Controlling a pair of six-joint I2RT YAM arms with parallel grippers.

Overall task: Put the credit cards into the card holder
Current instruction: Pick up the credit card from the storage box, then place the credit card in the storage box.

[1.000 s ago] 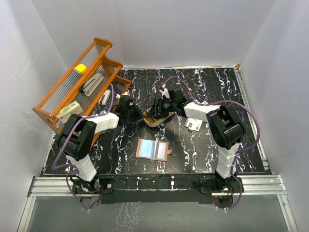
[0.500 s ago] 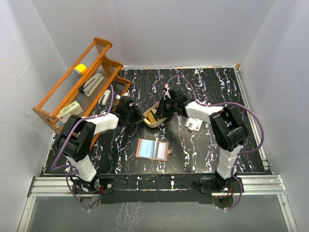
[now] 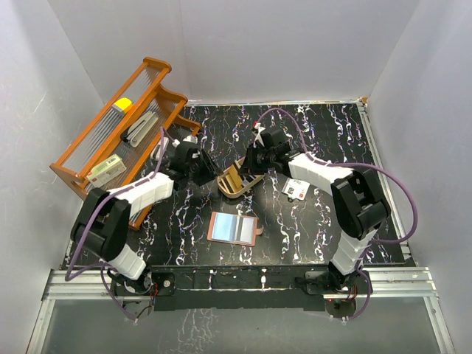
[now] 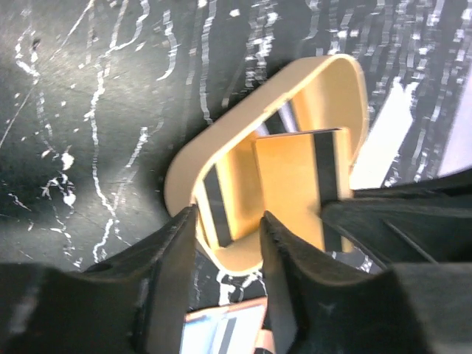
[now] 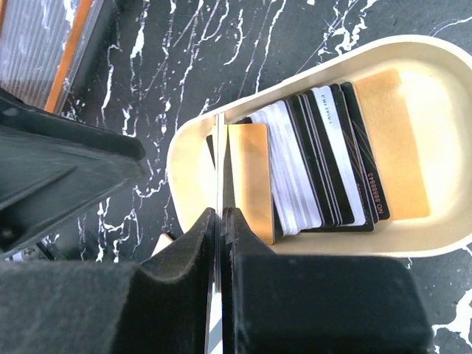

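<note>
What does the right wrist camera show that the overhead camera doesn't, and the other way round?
Only the right wrist view: the credit cards fanned in the tan tray, and the right gripper pinched shut on one card seen edge-on. Only the overhead view: the whole open card holder and a white card lying on the table. Both: the tray, the black marbled table, part of the orange rack.

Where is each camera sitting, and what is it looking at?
Top camera: high behind the arms, looking down at the black marbled table; both arms show.
Left wrist camera: on the left arm, facing the tan oval tray; open left claw shows.
Right wrist camera: on the right arm, facing that tray; right claw shows, pinching a thin card edge-on.
All three share the tray.
</note>
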